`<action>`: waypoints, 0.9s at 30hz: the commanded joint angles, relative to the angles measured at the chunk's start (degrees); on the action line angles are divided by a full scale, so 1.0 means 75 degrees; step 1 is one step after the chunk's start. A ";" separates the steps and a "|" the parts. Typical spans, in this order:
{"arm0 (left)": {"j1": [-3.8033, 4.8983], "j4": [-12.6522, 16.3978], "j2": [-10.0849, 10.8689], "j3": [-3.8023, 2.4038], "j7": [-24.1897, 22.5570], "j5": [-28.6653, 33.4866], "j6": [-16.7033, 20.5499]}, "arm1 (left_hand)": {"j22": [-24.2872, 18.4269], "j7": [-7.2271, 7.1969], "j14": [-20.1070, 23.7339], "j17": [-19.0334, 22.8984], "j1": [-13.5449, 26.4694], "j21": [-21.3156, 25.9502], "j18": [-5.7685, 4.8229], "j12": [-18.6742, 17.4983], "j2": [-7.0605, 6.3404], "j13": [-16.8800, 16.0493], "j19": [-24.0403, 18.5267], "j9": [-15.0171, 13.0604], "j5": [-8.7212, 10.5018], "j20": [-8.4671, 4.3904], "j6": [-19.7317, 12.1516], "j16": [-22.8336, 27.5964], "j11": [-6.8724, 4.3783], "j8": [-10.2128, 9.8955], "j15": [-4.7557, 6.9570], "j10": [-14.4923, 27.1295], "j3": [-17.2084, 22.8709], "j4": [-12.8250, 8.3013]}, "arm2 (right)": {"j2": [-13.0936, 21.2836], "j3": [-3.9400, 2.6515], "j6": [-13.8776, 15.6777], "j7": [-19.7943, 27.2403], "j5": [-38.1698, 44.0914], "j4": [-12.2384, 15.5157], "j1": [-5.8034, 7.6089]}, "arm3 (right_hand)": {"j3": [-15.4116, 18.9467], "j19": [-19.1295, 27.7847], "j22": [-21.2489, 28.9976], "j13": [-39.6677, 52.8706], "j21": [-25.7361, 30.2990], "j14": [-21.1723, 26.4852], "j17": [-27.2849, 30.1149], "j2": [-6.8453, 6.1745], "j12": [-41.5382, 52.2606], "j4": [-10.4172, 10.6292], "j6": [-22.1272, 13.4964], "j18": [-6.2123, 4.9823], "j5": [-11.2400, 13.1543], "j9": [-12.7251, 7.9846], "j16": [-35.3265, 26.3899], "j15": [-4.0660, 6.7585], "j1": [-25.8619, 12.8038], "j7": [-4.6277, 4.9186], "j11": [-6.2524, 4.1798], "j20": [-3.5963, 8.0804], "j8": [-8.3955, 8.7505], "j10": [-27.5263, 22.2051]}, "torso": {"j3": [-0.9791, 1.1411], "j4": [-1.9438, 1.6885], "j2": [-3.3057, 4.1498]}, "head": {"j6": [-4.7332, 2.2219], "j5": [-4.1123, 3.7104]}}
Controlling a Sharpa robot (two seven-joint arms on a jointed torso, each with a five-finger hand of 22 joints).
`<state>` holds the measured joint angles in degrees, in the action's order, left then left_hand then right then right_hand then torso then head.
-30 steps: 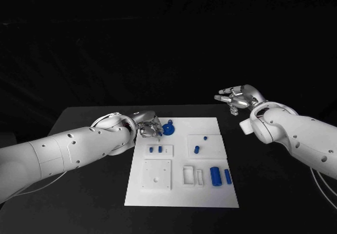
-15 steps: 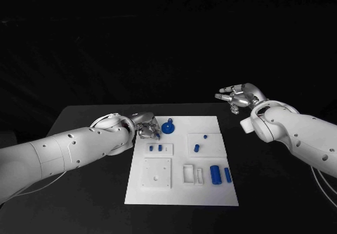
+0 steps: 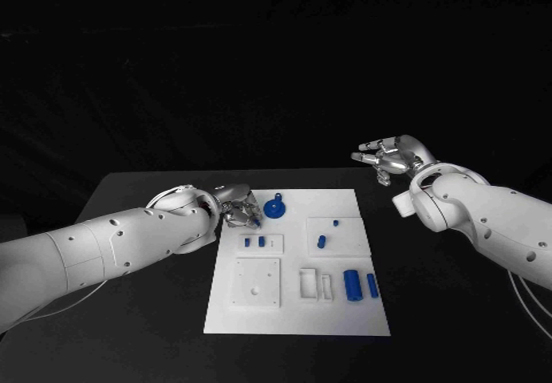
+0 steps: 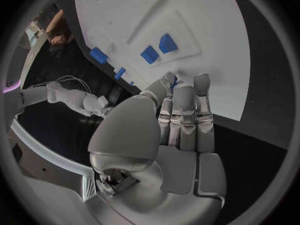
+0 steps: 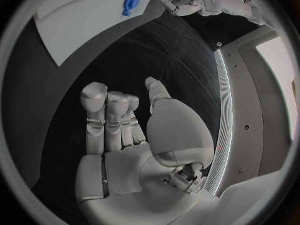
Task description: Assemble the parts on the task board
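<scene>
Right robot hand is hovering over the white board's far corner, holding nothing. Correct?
Not quite. The right robot hand holds nothing, but it is off the board, raised over the black table beyond the board's far right corner. The head view shows this, and the right wrist view shows dark table under its fingers.

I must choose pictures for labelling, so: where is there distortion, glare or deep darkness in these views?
Head view: straight edges, board bright and evenly lit, room behind fully black. Left wrist view: fisheye bends the board's edges; left hand well lit. Right wrist view: same bending; a bright light strip on the robot's body at the rim; right hand clear.
</scene>
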<state>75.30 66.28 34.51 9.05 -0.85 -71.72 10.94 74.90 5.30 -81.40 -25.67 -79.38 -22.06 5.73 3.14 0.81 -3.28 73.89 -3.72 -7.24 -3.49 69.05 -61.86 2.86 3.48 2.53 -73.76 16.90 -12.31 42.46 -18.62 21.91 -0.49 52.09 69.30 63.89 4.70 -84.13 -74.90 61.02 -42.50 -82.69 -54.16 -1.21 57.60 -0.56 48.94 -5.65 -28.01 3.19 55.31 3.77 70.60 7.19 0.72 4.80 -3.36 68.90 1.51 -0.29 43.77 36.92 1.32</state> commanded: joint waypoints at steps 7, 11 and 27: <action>-0.0013 0.0008 -0.0024 -0.0002 0.0066 -0.0048 -0.0215 | 0.0153 0.0020 0.0019 0.0008 0.0064 -0.0036 0.0124 0.0021 0.0048 -0.0010 -0.0040 -0.0007 0.0003 0.0009 -0.0037 0.0037 -0.0057 0.0014 0.0004 0.0013 0.0002 0.0004 | -0.0010 -0.0003 -0.0076 0.0074 -0.0004 0.0003 -0.0003 | -0.0026 -0.0404 -0.0108 -0.0007 0.0018 -0.0008 0.0006 0.0023 -0.0033 -0.0005 0.0007 -0.0149 -0.0028 0.0007 -0.0051 -0.0006 -0.0059 -0.0004 -0.0008 -0.0007 0.0018 -0.0034 | 0.0007 0.0006 0.0002 | 0.0003 0.0024; -0.0033 -0.0017 -0.0053 0.0000 0.0071 -0.0036 -0.0211 | 0.0153 0.0020 0.0020 0.0008 0.0068 -0.0038 0.0123 0.0022 0.0050 -0.0010 -0.0039 -0.0007 0.0003 0.0007 -0.0038 0.0036 -0.0057 0.0014 0.0005 0.0014 0.0003 0.0006 | -0.0020 -0.0003 -0.0105 0.0068 -0.0004 -0.0003 -0.0003 | -0.0026 -0.0404 -0.0108 -0.0007 0.0018 -0.0008 0.0006 0.0023 -0.0033 -0.0005 0.0007 -0.0149 -0.0028 0.0007 -0.0051 -0.0006 -0.0059 -0.0004 -0.0008 -0.0007 0.0018 -0.0034 | 0.0000 0.0002 0.0002 | 0.0007 0.0010; -0.0070 -0.0134 -0.0127 0.0020 0.0163 -0.0006 -0.0372 | 0.0152 0.0024 0.0034 0.0007 0.0072 -0.0046 0.0112 0.0023 0.0061 -0.0010 -0.0041 -0.0008 0.0010 0.0000 -0.0055 0.0038 -0.0054 0.0015 0.0006 0.0027 0.0010 0.0006 | -0.0093 -0.0003 -0.0146 0.0069 -0.0004 -0.0069 -0.0010 | -0.0032 -0.0406 -0.0093 -0.0008 0.0028 -0.0012 0.0017 0.0034 -0.0030 -0.0018 -0.0010 -0.0148 -0.0028 0.0006 -0.0056 -0.0005 -0.0069 -0.0001 -0.0008 -0.0005 0.0019 -0.0032 | 0.0006 -0.0001 0.0004 | 0.0042 0.0026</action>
<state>75.07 65.38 33.69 8.99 -0.37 -71.72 10.11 74.93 5.15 -81.42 -25.68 -78.91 -22.05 5.60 3.14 0.81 -3.38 73.90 -3.74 -7.13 -3.48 68.89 -61.86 2.88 3.27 2.51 -73.60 16.90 -12.31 41.85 -18.62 21.70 -0.50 52.09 68.80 63.85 4.70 -84.13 -74.95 61.03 -42.50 -82.69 -54.08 -1.21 57.60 -0.56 48.94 -5.65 -28.01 3.19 55.08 3.77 70.60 7.19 0.72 4.80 -3.36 68.90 1.56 -0.27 43.81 37.10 1.51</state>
